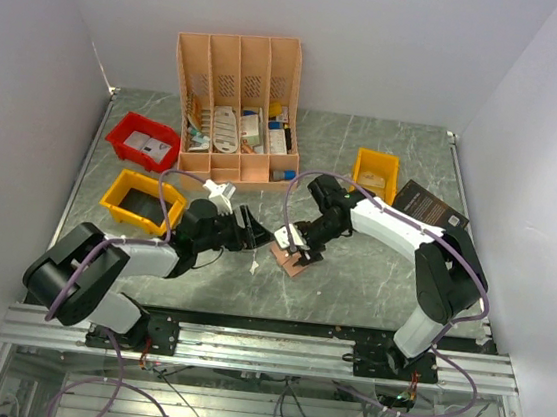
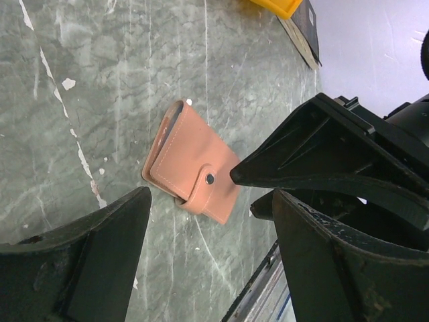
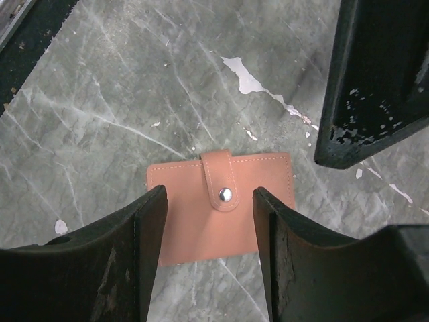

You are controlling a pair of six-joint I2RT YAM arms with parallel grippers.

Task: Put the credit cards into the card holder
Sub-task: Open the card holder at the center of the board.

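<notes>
The card holder (image 3: 208, 228) lies flat on the marble surface (image 3: 100, 100), in the open middle ground in front of both arms, folded shut with its strap (image 3: 224, 176) pressed down on the metal snap. No credit cards are in it that we can see, and we cannot pick the cards out with any certainty elsewhere in these views. The right claw (image 3: 208, 194) hangs directly above the holder, jaws partly apart and straddling the strap, with nothing held. The left claw (image 2: 211, 201) points in from the other side, low and just beside the holder, jaws spread wide and likewise empty. Farther back stand the peach desk organiser (image 1: 239, 73), a red bin (image 1: 143, 141), two yellow bins (image 1: 376, 169) and a black book (image 1: 430, 208), all well apart from the work. Our main worry is the snap: the holder has to be opened first, and a pull on the strap without the body pinned would likely lift or drag the whole thing across the smooth stone. A thin, flat leather piece also gives the jaws little edge to catch, so a pinch may skid off. The two claws sit very near each other, and closing in together could knock one against the other or shove the holder askew.
</notes>
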